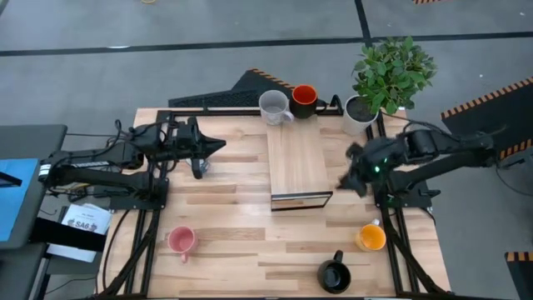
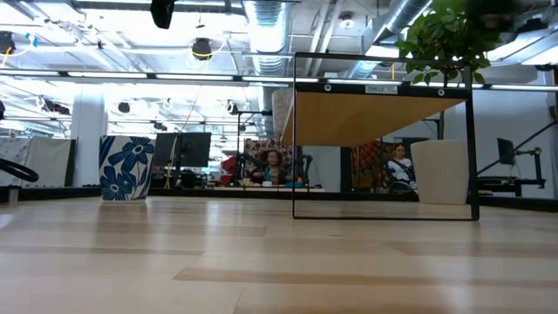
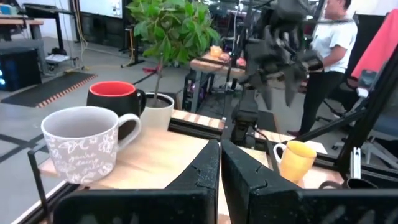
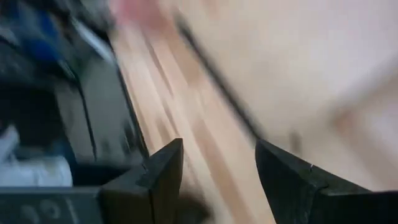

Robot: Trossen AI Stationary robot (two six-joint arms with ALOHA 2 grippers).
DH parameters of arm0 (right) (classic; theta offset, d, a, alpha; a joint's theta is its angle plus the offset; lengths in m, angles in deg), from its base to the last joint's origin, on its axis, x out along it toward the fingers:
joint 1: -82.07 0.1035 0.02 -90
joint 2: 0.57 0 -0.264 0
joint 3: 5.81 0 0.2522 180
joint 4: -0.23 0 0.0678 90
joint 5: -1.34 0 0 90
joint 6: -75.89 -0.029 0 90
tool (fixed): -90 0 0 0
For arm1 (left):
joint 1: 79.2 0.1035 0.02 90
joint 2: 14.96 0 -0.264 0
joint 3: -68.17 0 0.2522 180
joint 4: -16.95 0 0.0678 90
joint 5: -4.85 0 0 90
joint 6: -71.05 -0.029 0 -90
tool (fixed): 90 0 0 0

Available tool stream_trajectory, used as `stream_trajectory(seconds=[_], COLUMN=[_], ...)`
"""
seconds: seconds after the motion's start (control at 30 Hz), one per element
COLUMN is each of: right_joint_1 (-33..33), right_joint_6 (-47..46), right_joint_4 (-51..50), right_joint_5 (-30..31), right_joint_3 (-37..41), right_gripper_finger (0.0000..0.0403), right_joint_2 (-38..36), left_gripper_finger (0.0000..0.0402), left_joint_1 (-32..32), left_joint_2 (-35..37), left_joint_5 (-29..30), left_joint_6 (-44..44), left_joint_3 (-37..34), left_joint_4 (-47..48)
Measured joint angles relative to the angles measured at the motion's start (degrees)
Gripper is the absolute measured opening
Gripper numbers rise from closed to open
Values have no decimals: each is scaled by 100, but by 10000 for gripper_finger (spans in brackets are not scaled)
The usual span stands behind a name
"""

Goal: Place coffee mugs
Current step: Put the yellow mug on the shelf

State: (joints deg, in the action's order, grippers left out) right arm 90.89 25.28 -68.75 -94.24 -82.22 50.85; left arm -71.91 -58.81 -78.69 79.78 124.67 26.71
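Note:
A pale grey mug point(image 1: 273, 107) point(image 3: 81, 149) and a red-orange mug point(image 1: 303, 100) point(image 3: 115, 99) stand upright at the table's far edge, on a raised wooden shelf point(image 1: 296, 162). A pink mug point(image 1: 181, 240), a glossy black mug point(image 1: 335, 275) and a yellow-orange mug point(image 1: 371, 237) point(image 3: 295, 158) stand near the front edge. A white mug with blue flowers point(image 2: 125, 167) stands on the table at the left. My left gripper point(image 1: 221, 146) point(image 3: 219, 155) is shut, level, left of the shelf, holding nothing. My right gripper point(image 1: 346, 177) point(image 4: 217, 168) is open, tilted down, right of the shelf.
A white pot with a green plant point(image 1: 366, 104) stands at the far right corner, beside the red-orange mug. The shelf's black frame point(image 2: 384, 214) rises mid-table. A person point(image 3: 329, 37) stands beyond the table's right side. Bare wood lies between shelf and front mugs.

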Motion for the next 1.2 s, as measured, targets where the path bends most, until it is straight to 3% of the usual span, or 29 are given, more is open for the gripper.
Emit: stream_trajectory(seconds=[0.2, 0.37, 0.6, 1.2], right_joint_1=[1418, 2499, 3443, 3667], right_joint_6=[-1261, -2165, -2552, -1720], right_joint_4=[-1138, -1516, -1592, -1558], right_joint_5=[-203, -363, -369, -187], right_joint_3=[326, 681, 889, 1351], right_gripper_finger=[227, 227, 227, 216], right_joint_2=[448, 858, 1492, 2656], left_gripper_finger=[0, 0, 0, 0], left_joint_1=[2, 2, 2, 2], left_joint_2=[2, 2, 2, 2], left_joint_5=[1, 8, 26, 23], left_joint_6=[-98, -96, -96, -63], left_joint_3=[0, 0, 0, 0], left_joint_4=[76, 74, 68, 65])
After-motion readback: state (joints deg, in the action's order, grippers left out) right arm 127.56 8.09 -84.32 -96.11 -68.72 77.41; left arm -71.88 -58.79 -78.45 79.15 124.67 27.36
